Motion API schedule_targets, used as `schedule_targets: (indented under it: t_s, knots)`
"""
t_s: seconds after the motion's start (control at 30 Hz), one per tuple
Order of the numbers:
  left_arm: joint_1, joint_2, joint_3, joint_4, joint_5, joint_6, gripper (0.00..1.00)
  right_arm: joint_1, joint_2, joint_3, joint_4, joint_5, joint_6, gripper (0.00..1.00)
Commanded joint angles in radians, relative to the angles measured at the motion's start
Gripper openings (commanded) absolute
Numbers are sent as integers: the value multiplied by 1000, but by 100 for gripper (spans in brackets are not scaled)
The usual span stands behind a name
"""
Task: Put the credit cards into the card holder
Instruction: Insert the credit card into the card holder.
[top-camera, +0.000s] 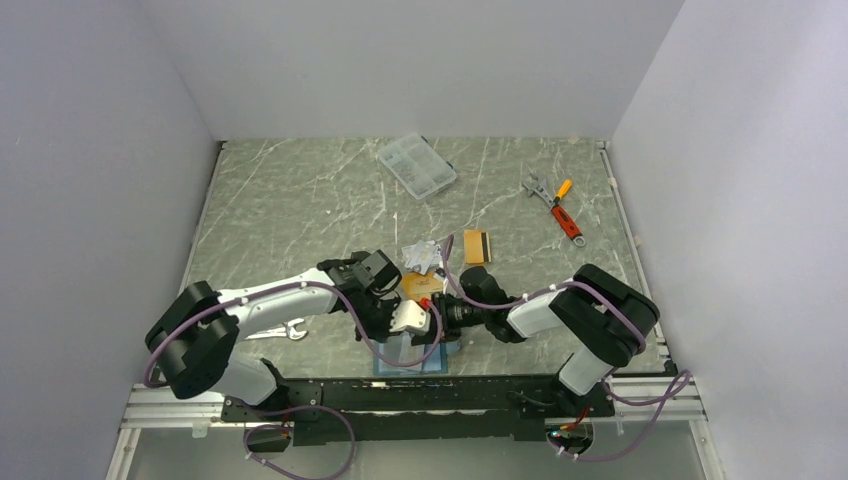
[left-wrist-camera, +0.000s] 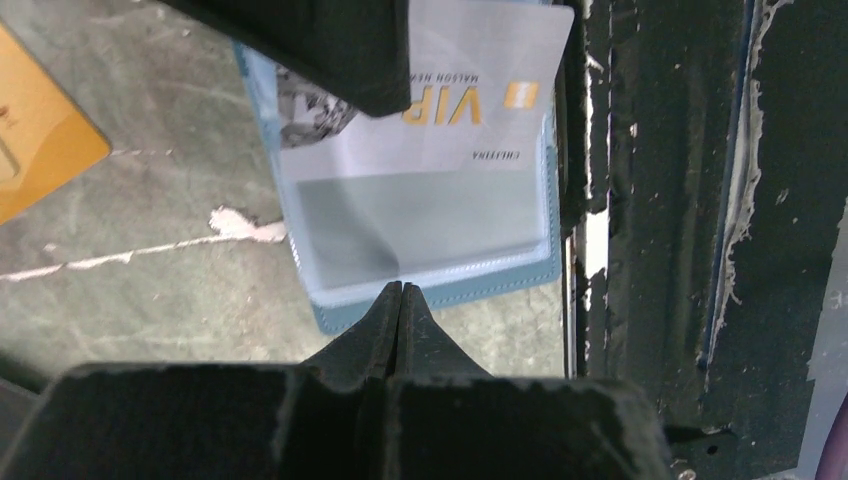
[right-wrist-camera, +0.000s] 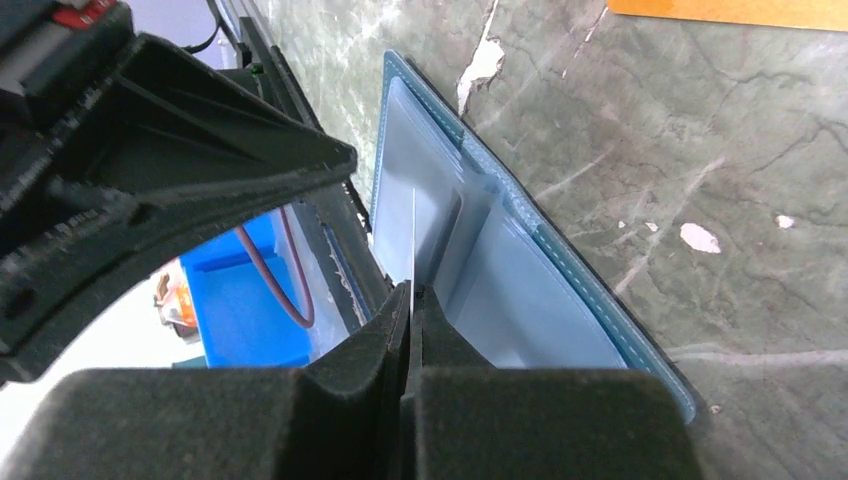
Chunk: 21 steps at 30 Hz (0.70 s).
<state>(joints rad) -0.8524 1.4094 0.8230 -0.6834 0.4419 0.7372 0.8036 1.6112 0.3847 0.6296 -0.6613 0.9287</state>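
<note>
Card holder (left-wrist-camera: 420, 235) lies open at the middle of the near edge of the table (top-camera: 300, 200). Right gripper (right-wrist-camera: 410, 295) is pinched on a silver card (left-wrist-camera: 470, 140), whose lower part sits inside the clear pocket. The pocket mouth faces the right arm, and the card's long axis seems to run across it, near to far. Left gripper (left-wrist-camera: 400, 298) has its fingers pressed together and empty, tips at the holder's opposite edge, likely bracing it. The push should go leftward.

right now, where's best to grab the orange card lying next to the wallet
From straight above, probably, pinching across the short width of the orange card at its end away from the card holder: it lies flat on the table, no edge lifted.
</note>
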Motion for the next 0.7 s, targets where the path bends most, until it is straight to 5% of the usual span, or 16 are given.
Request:
schedule_targets:
  t_s: [0.0, 0.67]
  knots:
    - [-34, 46, 10, 58, 60, -33, 0, -7, 32, 19, 59, -10, 5, 0]
    - [-74, 74, -101, 115, -81, 28, 0, -111, 13, -128, 318, -71, 102, 0]
